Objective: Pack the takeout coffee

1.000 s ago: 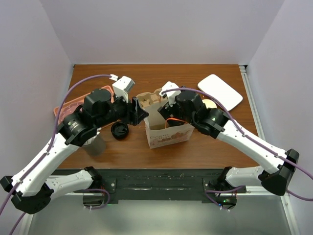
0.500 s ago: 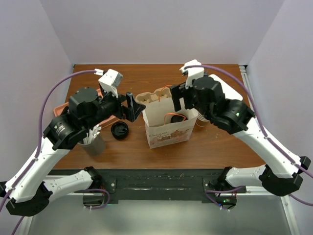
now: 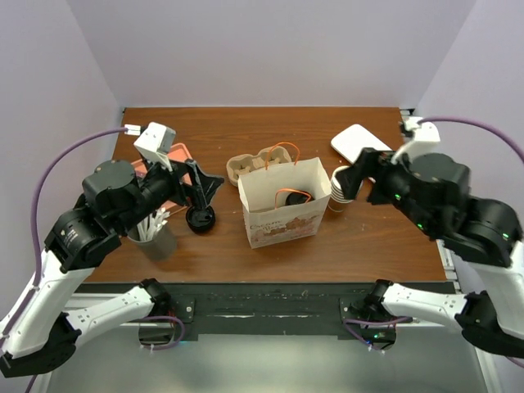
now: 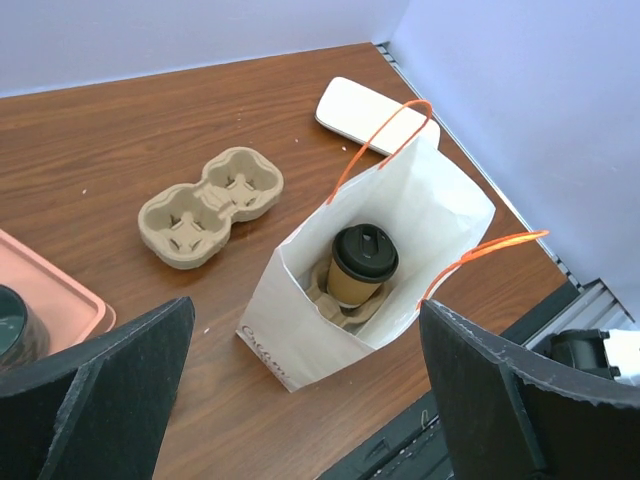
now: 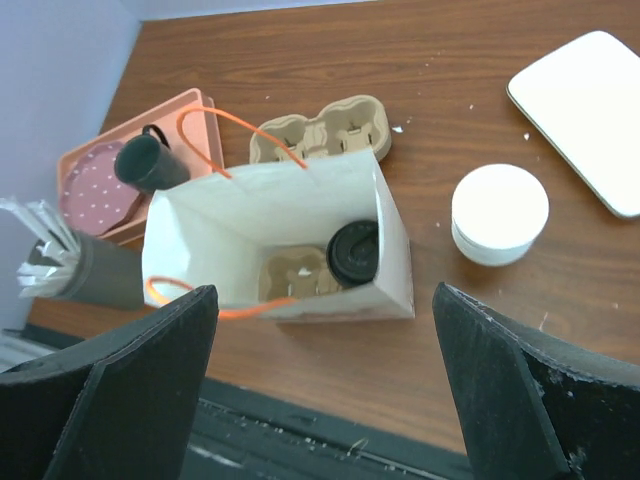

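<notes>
Coffee (image 4: pixel 363 262) half hidden inside bag (image 4: pixel 285 320); left pincer (image 4: pixel 308 305), right pincer (image 5: pixel 326 292) spread wide, empty.

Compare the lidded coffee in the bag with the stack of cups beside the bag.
The takeout coffee wears a black lid; the stack of cups has none. The takeout coffee stands inside the white paper bag, in a cardboard carrier; the stack of cups stands on the table outside it. The coffee is one cup; the stack is several nested. Both are upright paper cups.
</notes>
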Controlling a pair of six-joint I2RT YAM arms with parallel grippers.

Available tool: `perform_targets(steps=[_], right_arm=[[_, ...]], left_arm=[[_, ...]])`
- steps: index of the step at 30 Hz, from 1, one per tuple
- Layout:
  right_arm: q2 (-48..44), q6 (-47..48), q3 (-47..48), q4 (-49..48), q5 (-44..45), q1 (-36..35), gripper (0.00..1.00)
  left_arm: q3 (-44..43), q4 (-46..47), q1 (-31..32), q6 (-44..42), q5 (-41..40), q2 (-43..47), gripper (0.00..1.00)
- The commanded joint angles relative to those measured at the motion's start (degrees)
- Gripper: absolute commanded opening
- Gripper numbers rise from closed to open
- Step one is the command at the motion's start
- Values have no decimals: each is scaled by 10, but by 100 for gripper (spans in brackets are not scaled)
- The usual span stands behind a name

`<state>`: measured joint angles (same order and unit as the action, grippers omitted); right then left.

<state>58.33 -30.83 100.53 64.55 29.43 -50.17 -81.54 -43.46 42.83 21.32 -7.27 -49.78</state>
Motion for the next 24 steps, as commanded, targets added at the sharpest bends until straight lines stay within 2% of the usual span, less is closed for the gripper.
perform_targets(steps=[1, 5, 9, 16, 20, 23, 24], right_arm=[[-19, -49, 15, 81, 3, 3, 93], [-30, -43, 12, 102, -37, 3, 94], [-38, -59, 1, 120, -46, 3, 99], [-91, -92, -78, 73, -90, 3, 99], [-106, -87, -84, 70, -90, 3, 99], [-117, -92, -98, 74, -87, 2, 99], [-120, -92, -102, 73, -89, 2, 99]], left_arm=[[-22, -33, 2, 35, -47, 3, 100], [-56, -87, 2, 81, -81, 3, 100], [-87, -135, 2, 91, -101, -1, 100], [-113, -201, 3, 121, -150, 4, 100], [-105, -230, 2, 132, -177, 7, 100], [-115, -290, 2, 168, -215, -15, 95], [-115, -302, 2, 174, -223, -25, 89]])
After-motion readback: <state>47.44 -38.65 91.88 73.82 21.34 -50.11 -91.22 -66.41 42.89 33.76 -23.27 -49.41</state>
